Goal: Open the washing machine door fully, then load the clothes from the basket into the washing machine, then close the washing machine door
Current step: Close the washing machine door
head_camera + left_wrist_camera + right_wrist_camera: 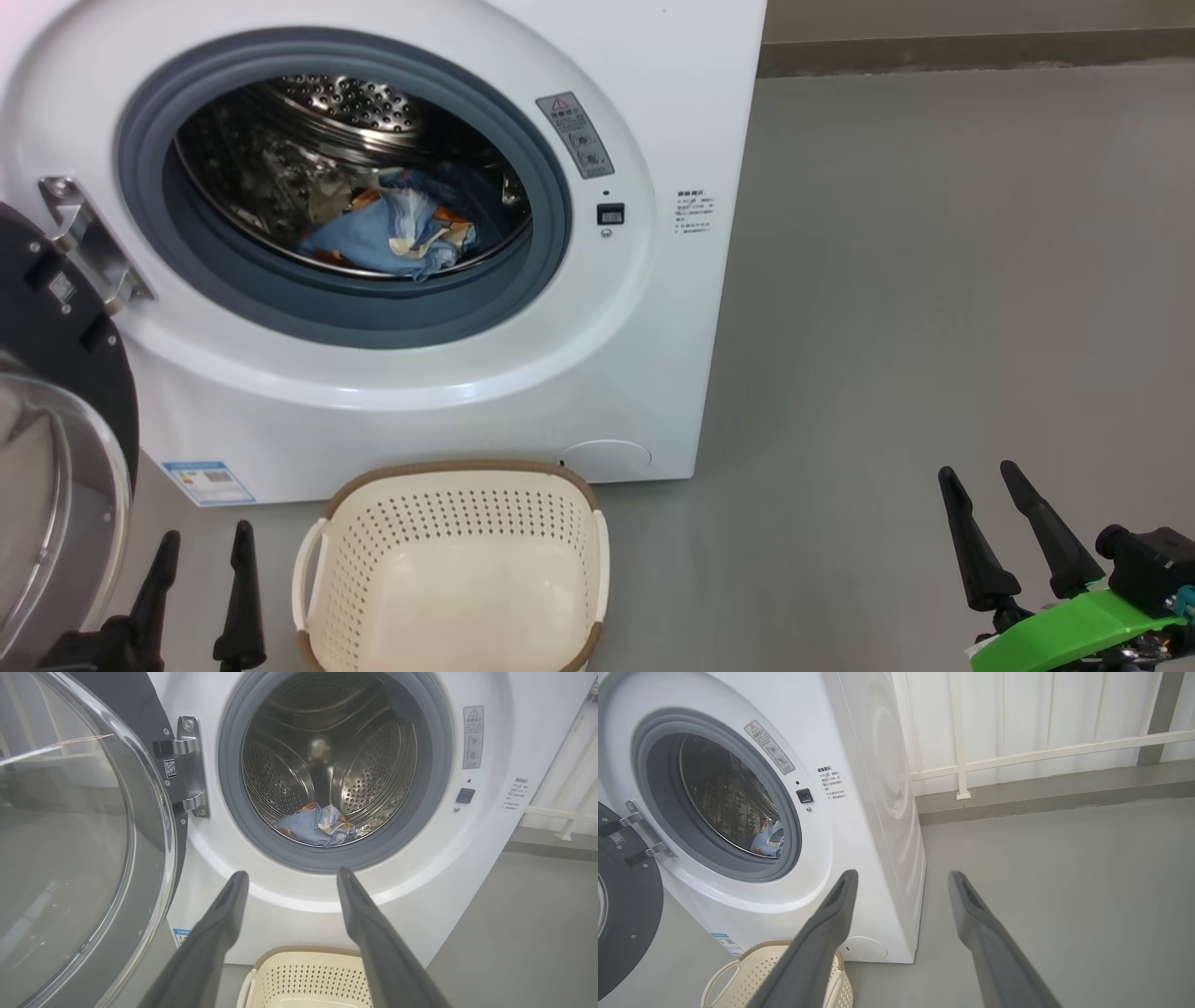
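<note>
The white washing machine [597, 355] stands open, its black door [56, 392] with the glass bowl swung out to the left on its hinge. Light blue clothes [392, 233] with orange prints lie at the bottom of the steel drum; the left wrist view shows the clothes [317, 828] there too. The cream basket [457, 569] sits on the floor before the machine with nothing in it. Left of the basket, my left gripper [205, 537] is open and holds nothing. My right gripper [980, 471] is open over bare floor at the lower right.
Grey floor [934, 280] stretches to the right of the machine. A white railing [1045, 751] and a low kerb run behind it. The open door [70, 835] bulges close beside my left gripper [289, 875].
</note>
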